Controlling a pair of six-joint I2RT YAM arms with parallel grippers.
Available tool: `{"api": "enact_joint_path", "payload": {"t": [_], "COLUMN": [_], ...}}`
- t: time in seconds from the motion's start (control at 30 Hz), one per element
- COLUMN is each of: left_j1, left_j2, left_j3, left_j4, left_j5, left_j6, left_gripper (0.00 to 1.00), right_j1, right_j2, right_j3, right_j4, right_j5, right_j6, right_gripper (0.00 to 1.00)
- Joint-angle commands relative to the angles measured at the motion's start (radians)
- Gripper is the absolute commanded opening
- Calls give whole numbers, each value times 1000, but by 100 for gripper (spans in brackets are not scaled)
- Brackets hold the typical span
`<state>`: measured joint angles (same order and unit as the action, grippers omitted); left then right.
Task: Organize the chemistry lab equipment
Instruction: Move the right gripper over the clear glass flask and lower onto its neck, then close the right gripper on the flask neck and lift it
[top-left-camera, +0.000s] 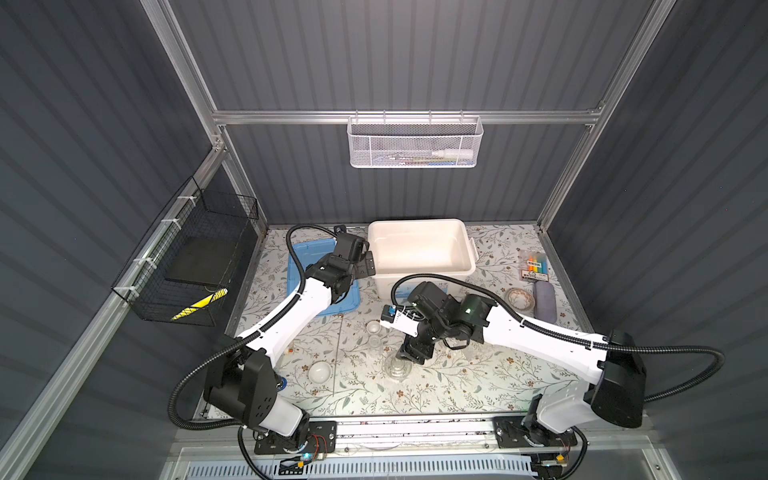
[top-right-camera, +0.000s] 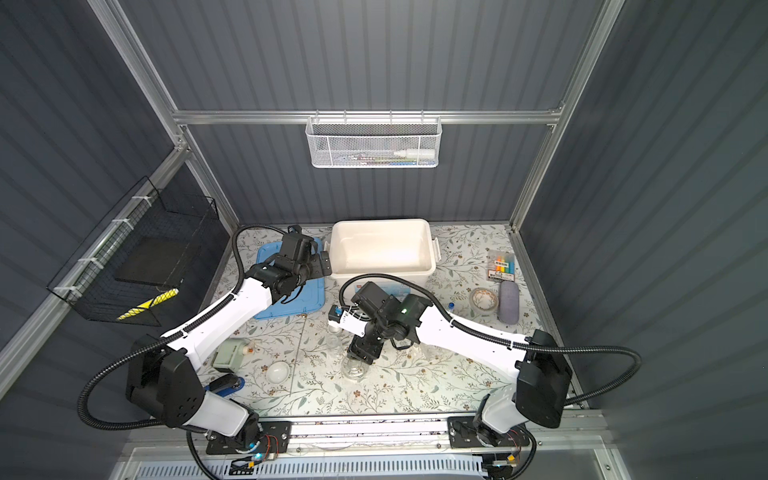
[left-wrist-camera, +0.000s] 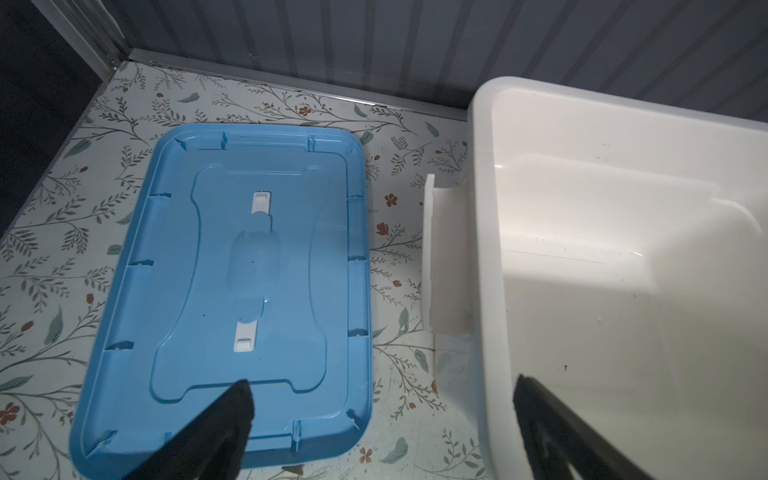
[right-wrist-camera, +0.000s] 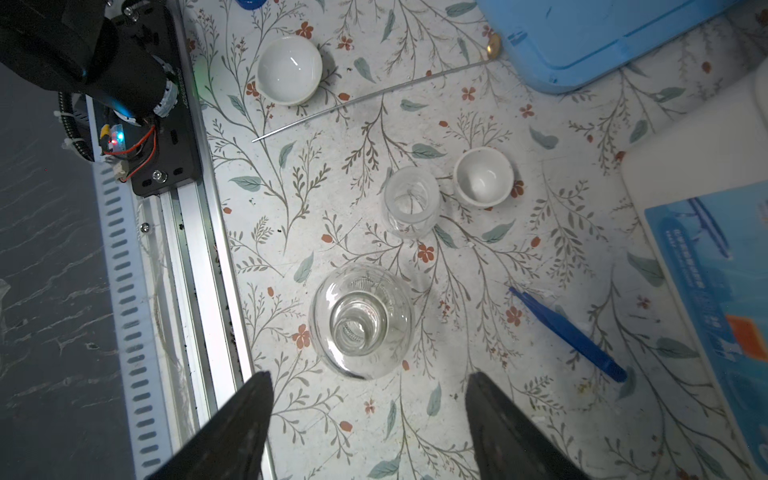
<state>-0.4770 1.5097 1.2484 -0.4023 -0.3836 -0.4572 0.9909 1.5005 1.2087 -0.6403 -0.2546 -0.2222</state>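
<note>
Nearby, bare floral tabletop (top-left-camera: 478, 386) along the front rail, roomy. Beyond it, clear flask (right-wrist-camera: 360, 322) upright, with right gripper (right-wrist-camera: 368, 378) just above at its 1 o'clock, partly open, holding nothing. At flask's 9 o'clock, large white dish (right-wrist-camera: 289, 68); at 11, small beaker (right-wrist-camera: 411, 201) beside small white dish (right-wrist-camera: 483, 176). Farther, toward 12, white bin (left-wrist-camera: 623, 249) and blue lid (left-wrist-camera: 232, 291), left gripper (left-wrist-camera: 382, 381) fully splayed, empty, over the gap between. Behind, dark ribbed walls (top-left-camera: 395, 62).

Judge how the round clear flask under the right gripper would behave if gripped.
The round clear flask looks like smooth glass: probably slippery and breakable. Its bulging body may let the right gripper slip. Standing upright, it might tip if pushed high.
</note>
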Motion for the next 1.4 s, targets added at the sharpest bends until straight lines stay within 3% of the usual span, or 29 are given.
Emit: {"api": "enact_joint_path", "payload": {"t": [0.0, 0.57, 1.1, 1.37], "left_j1": [9, 18, 29, 33], "left_j2": [-22, -30, -29, -27], "left_j3": [-14, -26, -26, -27], "left_j4": [4, -3, -1, 2], "left_j5": [-26, -20, -3, -1], "left_j6": [-18, -27, -25, -29], "left_gripper": [100, 100, 100, 100], "right_j1": [15, 56, 69, 71], "right_j2": [26, 163, 225, 236], "right_j3": [27, 76, 89, 94], "right_j4": [-33, -77, -102, -101], "right_j5": [-30, 15, 44, 53], "right_j6": [-11, -14, -17, -10], "right_gripper": [73, 54, 52, 45]}}
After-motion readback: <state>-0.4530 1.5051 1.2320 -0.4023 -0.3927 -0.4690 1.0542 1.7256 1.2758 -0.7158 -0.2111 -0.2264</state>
